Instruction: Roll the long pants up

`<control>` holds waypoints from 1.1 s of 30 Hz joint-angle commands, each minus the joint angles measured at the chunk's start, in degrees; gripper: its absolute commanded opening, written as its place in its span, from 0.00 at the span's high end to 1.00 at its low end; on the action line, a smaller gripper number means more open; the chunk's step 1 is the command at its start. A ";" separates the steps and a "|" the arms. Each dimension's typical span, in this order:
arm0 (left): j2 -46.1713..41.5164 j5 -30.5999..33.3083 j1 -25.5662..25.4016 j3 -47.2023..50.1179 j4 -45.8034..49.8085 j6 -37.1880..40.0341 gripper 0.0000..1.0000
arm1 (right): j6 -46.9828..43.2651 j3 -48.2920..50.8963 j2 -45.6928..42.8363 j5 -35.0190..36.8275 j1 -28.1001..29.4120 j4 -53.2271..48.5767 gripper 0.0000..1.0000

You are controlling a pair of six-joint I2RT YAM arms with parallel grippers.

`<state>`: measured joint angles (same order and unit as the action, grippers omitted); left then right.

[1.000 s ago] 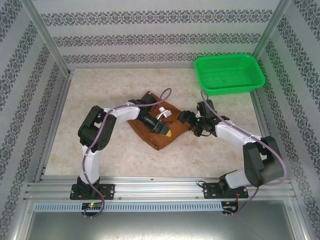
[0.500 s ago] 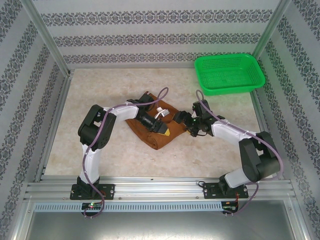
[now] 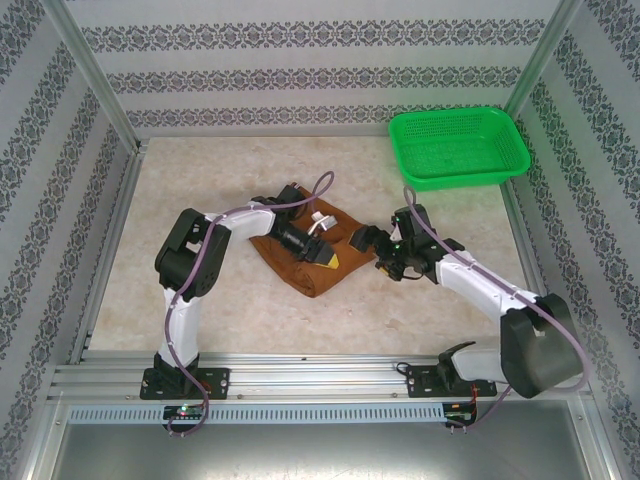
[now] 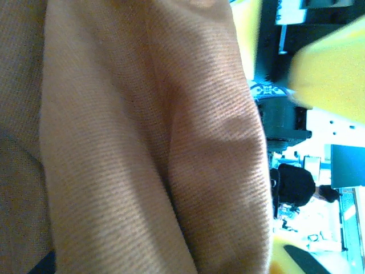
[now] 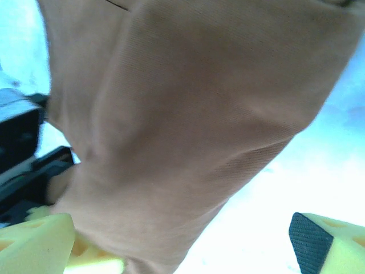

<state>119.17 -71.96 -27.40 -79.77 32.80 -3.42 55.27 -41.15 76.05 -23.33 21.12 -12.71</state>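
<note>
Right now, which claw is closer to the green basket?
Right. The right gripper sits by the long pants' right edge, below-left of the green basket; the left gripper rests on the pants, farther left.

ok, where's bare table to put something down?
Left: wide patch between left arm and frame. Far strip between pants and back wall, left of basket. Near strip between pants and rail. Crowded: centre, left gripper and right gripper at the pants.

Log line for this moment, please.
rust-brown cloth long pants: bunched mid-table | left gripper: on the pants, grip unclear | right gripper: open, at their right edge
</note>
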 commanded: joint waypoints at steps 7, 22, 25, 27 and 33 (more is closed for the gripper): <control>-6.21 -7.40 0.66 -0.33 4.30 3.42 1.00 | 3.12 -0.39 13.95 -1.77 -0.51 14.46 0.02; -3.52 -0.06 -0.47 0.20 8.98 7.41 1.00 | 6.44 -3.35 28.74 -0.60 -0.12 28.97 1.00; -6.50 14.17 -0.46 2.05 5.63 4.66 0.90 | 6.48 -0.14 25.44 0.74 -0.11 28.64 1.00; -10.89 28.39 -0.55 5.39 1.17 2.22 0.76 | 6.03 2.34 21.09 2.32 -0.13 26.95 1.00; -18.30 57.45 -2.83 10.26 -4.73 0.90 0.00 | 5.26 6.32 7.52 9.04 1.20 15.29 1.00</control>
<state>104.22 -33.82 -29.30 -70.70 30.44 -2.24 60.93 -36.56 88.55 -24.12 22.70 10.70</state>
